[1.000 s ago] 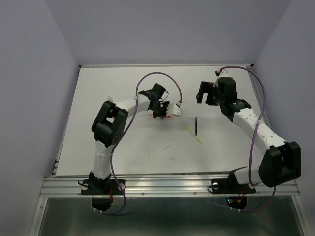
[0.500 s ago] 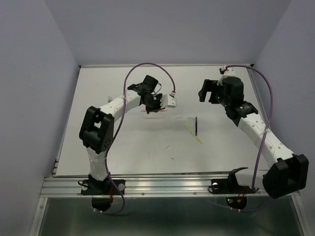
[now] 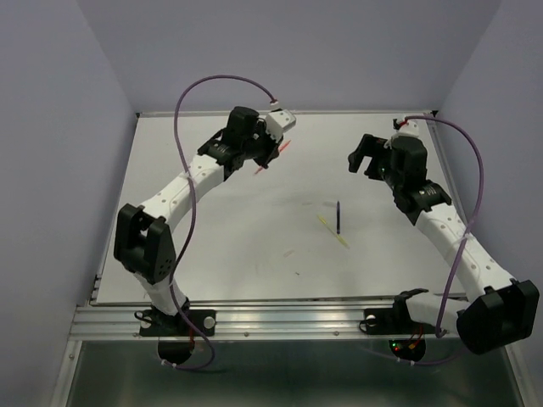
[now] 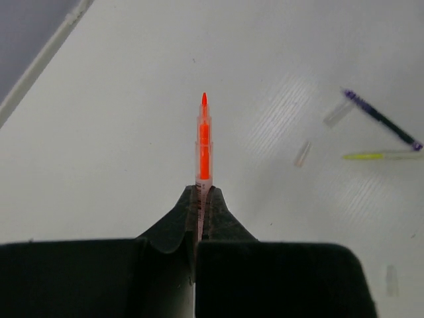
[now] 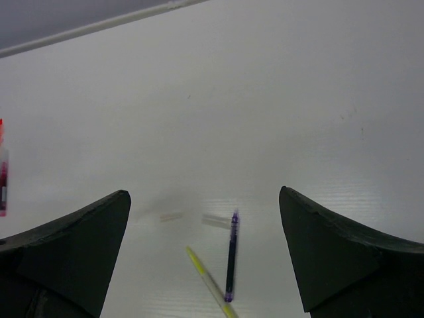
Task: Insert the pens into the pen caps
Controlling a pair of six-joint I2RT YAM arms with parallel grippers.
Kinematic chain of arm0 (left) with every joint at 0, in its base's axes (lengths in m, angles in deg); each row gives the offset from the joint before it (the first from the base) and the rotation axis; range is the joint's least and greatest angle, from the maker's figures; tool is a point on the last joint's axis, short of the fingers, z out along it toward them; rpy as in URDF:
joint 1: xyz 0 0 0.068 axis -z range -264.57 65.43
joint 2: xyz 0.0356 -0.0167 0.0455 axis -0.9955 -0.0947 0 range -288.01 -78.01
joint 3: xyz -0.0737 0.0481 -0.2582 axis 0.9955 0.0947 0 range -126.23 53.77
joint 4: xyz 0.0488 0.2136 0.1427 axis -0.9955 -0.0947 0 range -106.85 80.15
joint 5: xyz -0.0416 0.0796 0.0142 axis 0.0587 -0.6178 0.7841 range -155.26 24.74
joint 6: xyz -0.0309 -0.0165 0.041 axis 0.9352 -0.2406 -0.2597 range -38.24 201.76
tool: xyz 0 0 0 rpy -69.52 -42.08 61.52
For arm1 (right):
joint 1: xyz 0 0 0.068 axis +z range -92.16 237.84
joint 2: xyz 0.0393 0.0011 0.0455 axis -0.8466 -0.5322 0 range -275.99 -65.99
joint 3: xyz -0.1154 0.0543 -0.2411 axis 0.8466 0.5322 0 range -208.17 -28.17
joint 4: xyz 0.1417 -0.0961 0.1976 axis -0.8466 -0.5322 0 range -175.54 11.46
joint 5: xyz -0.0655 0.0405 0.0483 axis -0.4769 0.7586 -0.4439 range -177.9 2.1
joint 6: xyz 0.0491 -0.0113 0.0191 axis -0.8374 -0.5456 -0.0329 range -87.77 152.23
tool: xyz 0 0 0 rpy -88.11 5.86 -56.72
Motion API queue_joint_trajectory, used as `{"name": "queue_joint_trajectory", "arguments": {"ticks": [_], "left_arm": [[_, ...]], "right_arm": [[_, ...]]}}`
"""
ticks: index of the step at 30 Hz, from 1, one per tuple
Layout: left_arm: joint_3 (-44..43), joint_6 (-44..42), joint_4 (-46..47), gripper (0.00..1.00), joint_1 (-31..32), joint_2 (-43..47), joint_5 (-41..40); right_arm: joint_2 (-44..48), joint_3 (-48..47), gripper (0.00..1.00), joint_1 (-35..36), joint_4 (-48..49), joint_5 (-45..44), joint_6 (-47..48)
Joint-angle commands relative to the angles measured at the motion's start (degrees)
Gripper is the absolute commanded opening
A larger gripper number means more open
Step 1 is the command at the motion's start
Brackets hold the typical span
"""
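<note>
My left gripper (image 4: 203, 193) is shut on an orange-red pen (image 4: 204, 136), whose pointed tip sticks out ahead of the fingers, above the table. From above, that gripper (image 3: 268, 154) hangs over the far left-centre with the pen (image 3: 283, 147) angled. A dark blue pen (image 3: 338, 217) and a yellow pen (image 3: 333, 231) lie together at the centre right. Pale pen caps (image 4: 303, 154) (image 4: 338, 114) lie near them, one (image 5: 215, 220) by the blue pen's (image 5: 231, 255) end. My right gripper (image 3: 363, 160) is open and holds nothing, above the table behind these pens.
Another pale cap (image 4: 392, 280) lies apart from the pens. The table's far edge (image 5: 99, 26) and the purple back wall are close behind both grippers. The left arm's purple cable (image 3: 204, 85) loops high above the table.
My left arm has swung up and toward the far edge, carrying the orange-red pen away from the table's middle. My right arm has drifted slightly right and stays open.
</note>
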Motion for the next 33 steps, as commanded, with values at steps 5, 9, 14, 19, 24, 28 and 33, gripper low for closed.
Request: {"name": "queue_joint_trajectory", "arguments": {"ticks": [5, 9, 14, 19, 24, 28, 33], "left_arm": [[29.89, 36.89, 24.08, 0.00, -0.20, 25.25, -8.41], [43.15, 44.71, 25.05, 0.00, -0.11, 37.11, -14.28], [51.27, 49.75, 23.83, 0.00, -0.03, 51.27, -21.22], [54.96, 52.74, 20.93, 0.00, 0.06, 59.10, -21.86], [55.67, 53.89, 19.26, 0.00, 0.06, 60.25, -20.63], [55.67, 54.50, 18.81, 0.00, 0.15, 59.64, -20.01], [56.28, 54.94, 18.81, 0.00, 0.15, 60.08, -17.64]], "right_arm": [[-6.19, -1.26, 1.00, 0.55, 1.22, 11.94, -16.07], [-13.23, -6.53, 1.00, 8.97, -3.86, 1.29, -17.76], [-22.09, -9.79, 0.95, 13.12, -5.73, -2.37, -26.70], [-29.40, -12.33, 0.88, 14.97, -8.27, -2.27, -29.97], [-35.72, -16.64, 0.81, 16.29, -10.20, -3.86, -31.11], [-37.32, -17.35, 0.77, 17.34, -11.52, -5.53, -33.22], [-37.67, -15.59, 0.69, 17.87, -11.79, -9.30, -36.56]]}}
